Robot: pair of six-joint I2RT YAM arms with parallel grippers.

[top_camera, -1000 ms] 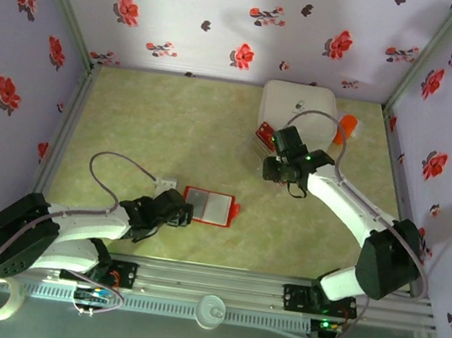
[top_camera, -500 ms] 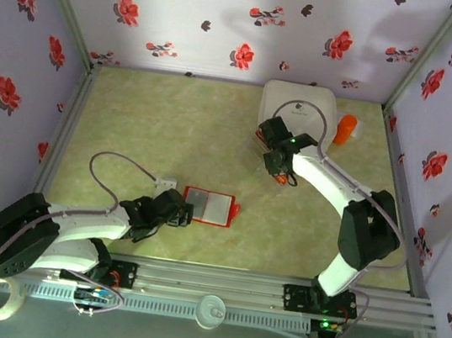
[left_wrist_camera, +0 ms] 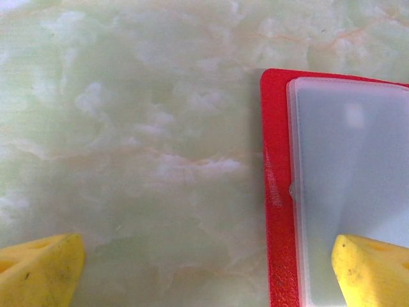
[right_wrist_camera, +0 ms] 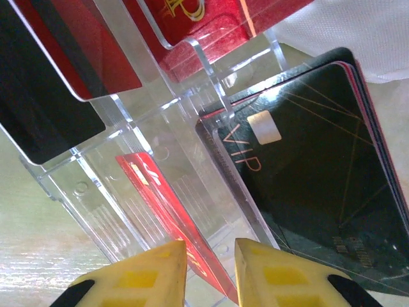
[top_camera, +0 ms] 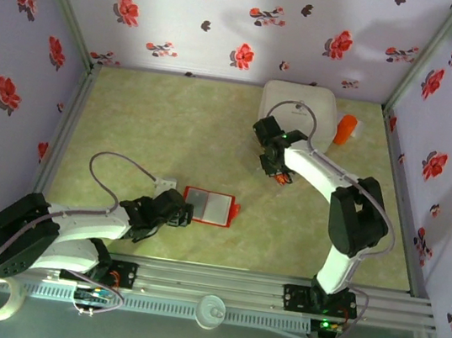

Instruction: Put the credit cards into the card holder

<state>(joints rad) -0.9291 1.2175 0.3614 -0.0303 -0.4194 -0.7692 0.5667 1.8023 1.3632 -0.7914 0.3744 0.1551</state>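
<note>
The card holder (top_camera: 208,206) lies open on the table, a red wallet (left_wrist_camera: 278,192) with a pale pocket. My left gripper (top_camera: 181,213) rests at its left edge, open (left_wrist_camera: 208,272), with one yellow fingertip (left_wrist_camera: 370,272) over the pocket. My right gripper (top_camera: 276,175) reaches down into a clear plastic tray (right_wrist_camera: 96,192) that holds the credit cards. A red card (right_wrist_camera: 160,198) stands slanted between its narrowly parted fingers (right_wrist_camera: 211,268), against the left finger, with a gap to the right one. A dark VIP card (right_wrist_camera: 307,173) fills the neighbouring slot. Red (right_wrist_camera: 77,45) and black (right_wrist_camera: 38,121) cards stand further off.
A white square box (top_camera: 299,108) sits right behind the tray, with an orange bottle (top_camera: 346,129) beside it at the back right. A small white camera mount sits on my left gripper, just left of the wallet. Flowered walls enclose the table on three sides.
My right arm has folded in and carried its gripper down over the tray, and its jaws have narrowed around the red card. The left arm and the wallet have not moved.
</note>
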